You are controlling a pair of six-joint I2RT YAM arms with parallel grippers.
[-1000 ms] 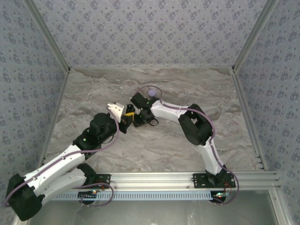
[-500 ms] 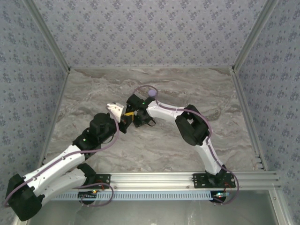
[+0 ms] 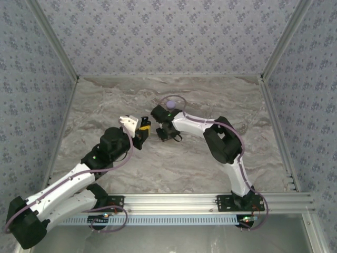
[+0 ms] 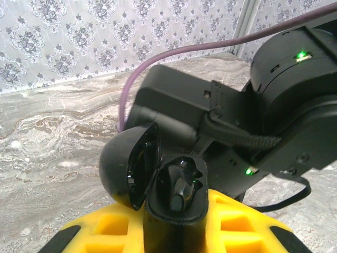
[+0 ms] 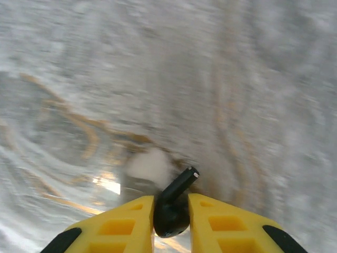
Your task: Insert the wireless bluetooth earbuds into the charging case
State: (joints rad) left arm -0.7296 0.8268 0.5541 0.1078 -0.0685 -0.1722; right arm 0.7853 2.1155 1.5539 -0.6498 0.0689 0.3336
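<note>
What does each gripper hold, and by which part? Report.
Left gripper: the open charging case, by its lower body. Right gripper: one earbud, by its rounded head, stem free.

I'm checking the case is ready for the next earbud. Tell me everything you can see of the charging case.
The charging case is a rounded, glossy black shell, plastic by its look. Its hinged lid stands open to the left, baring dark inner wells; a black shape, likely an earbud, sits in one. The left gripper clamps its body between yellow fingers, holding it upright.
</note>
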